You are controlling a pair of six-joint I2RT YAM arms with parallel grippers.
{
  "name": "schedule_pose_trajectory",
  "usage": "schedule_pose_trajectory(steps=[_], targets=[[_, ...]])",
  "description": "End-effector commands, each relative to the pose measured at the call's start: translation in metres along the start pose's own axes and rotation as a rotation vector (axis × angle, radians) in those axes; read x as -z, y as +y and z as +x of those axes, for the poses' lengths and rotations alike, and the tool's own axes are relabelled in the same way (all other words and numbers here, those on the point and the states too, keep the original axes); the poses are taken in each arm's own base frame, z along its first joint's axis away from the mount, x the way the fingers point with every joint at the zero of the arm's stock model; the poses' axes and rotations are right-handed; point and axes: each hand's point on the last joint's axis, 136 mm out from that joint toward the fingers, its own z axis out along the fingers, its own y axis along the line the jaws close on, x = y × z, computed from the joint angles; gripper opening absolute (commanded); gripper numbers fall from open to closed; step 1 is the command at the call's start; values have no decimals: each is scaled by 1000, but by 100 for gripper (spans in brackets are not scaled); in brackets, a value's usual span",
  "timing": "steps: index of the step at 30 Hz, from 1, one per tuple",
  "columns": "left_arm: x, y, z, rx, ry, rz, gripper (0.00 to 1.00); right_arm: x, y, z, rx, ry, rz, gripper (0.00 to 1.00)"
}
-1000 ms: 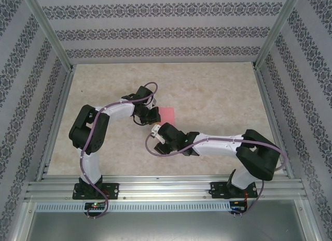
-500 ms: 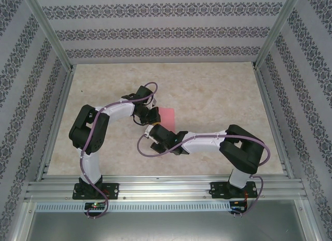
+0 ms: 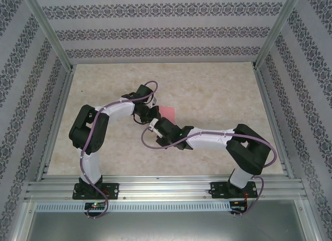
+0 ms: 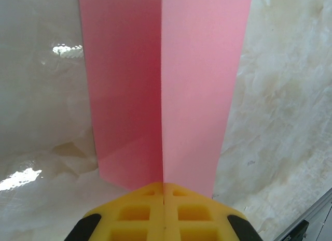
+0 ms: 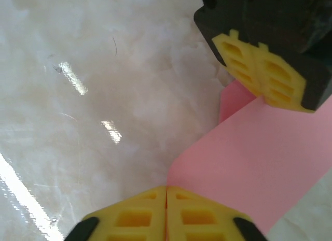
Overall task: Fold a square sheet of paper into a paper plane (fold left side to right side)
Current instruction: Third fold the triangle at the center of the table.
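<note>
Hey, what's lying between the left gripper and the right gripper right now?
The pink sheet of paper. In the right wrist view it stretches from the right gripper at the bottom up to the left gripper.

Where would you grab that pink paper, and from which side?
By a free edge or corner, coming in low from the side. The square sheet of paper is thin and bent up along a crease, so only its rim offers a hold. The left gripper is shut on an edge, and the right gripper is closing on one.
</note>
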Motion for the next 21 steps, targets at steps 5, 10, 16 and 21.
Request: schedule_pose_trajectory(steps=[5, 10, 16, 21], targets=[[3, -5, -5, -17, -3, 9, 1, 14, -1, -9, -70, -33, -135, 1], [2, -5, -5, -19, -1, 11, 1, 15, -3, -8, -157, -32, -267, 0], [2, -3, -4, -30, 2, 3, 9, 13, -10, -1, -247, -9, -393, 0], [17, 3, -6, -54, -16, -42, 25, 13, -7, 0, -254, 2, -441, 0]])
